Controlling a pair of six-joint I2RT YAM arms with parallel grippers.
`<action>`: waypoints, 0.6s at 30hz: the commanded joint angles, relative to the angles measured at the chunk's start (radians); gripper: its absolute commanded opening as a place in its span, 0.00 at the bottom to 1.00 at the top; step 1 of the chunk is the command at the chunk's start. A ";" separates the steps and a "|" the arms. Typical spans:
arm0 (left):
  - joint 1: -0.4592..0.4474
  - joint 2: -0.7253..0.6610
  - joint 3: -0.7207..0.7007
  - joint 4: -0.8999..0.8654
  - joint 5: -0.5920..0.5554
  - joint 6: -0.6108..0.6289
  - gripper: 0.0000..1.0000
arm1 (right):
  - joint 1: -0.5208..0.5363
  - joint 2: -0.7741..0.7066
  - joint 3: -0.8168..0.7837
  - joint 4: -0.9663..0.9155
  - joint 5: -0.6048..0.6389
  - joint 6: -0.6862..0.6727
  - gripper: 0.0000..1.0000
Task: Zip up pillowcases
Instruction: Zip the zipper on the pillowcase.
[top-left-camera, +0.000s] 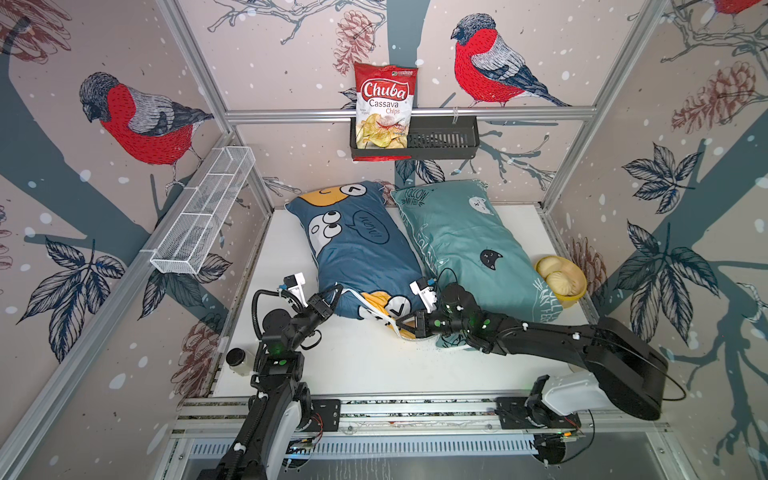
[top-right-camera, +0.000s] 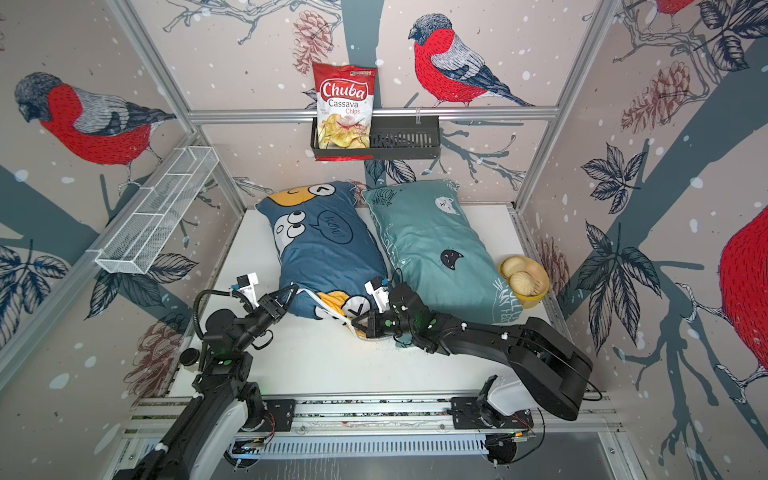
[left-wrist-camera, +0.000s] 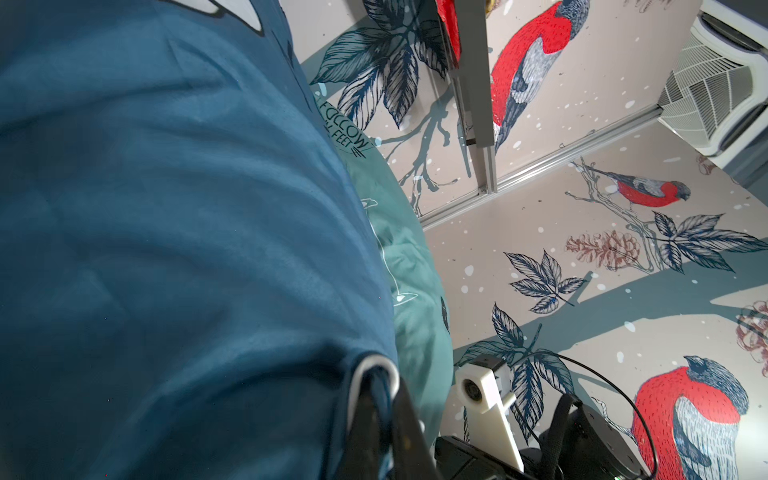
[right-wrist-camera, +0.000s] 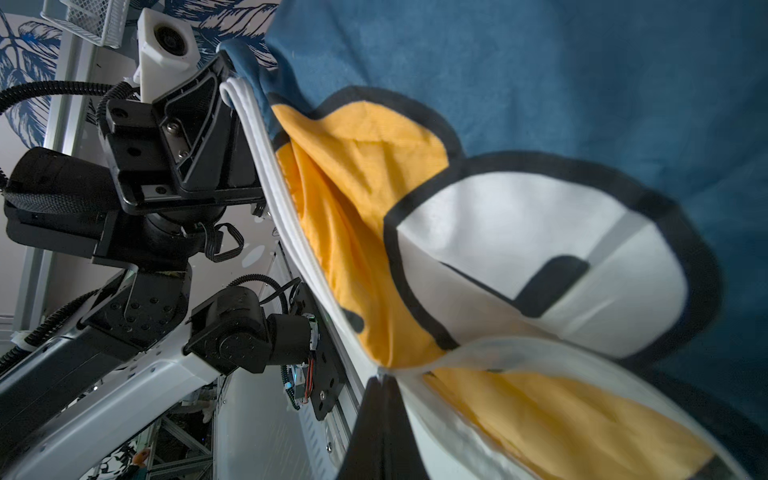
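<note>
- The dark blue pillowcase (top-left-camera: 365, 257) lies on the white table (top-left-camera: 353, 365), running from the back wall toward the arms. One long side touches the teal pillowcase (top-left-camera: 461, 241) beside it.
- The left gripper (top-left-camera: 336, 291) is at the blue case's near corner, on the side away from the teal one. In the left wrist view its fingers (left-wrist-camera: 365, 415) are pressed together on a bunched fold of blue cloth with a white rim. The fabric fills most of that view and hides the corner itself.
- The white zip edge (right-wrist-camera: 270, 166) runs along the blue case's near end, from the left gripper to the right gripper (top-left-camera: 400, 325).
- In the right wrist view the right gripper (right-wrist-camera: 381, 376) is fully closed at the spot where the two white tapes meet. Beyond it they gape apart over orange cloth. It may be pinching the zip pull, but the tips cover that spot and the near fabric is blurred, so no slider can be made out.
- The teal case's near end is largely covered by the right arm (top-left-camera: 540, 336), so its opening cannot be seen.
- A yellow bowl (top-left-camera: 578, 293) sits just beside the teal case, at the table's edge.
</note>
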 joint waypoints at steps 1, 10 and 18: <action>0.026 0.007 0.014 0.044 -0.052 0.016 0.00 | 0.003 -0.011 -0.013 -0.063 0.042 -0.025 0.00; 0.126 -0.002 0.016 0.044 -0.044 -0.003 0.00 | 0.001 -0.041 -0.065 -0.128 0.098 -0.026 0.00; 0.190 -0.007 0.010 0.043 -0.035 -0.019 0.00 | -0.016 -0.088 -0.137 -0.175 0.166 -0.019 0.00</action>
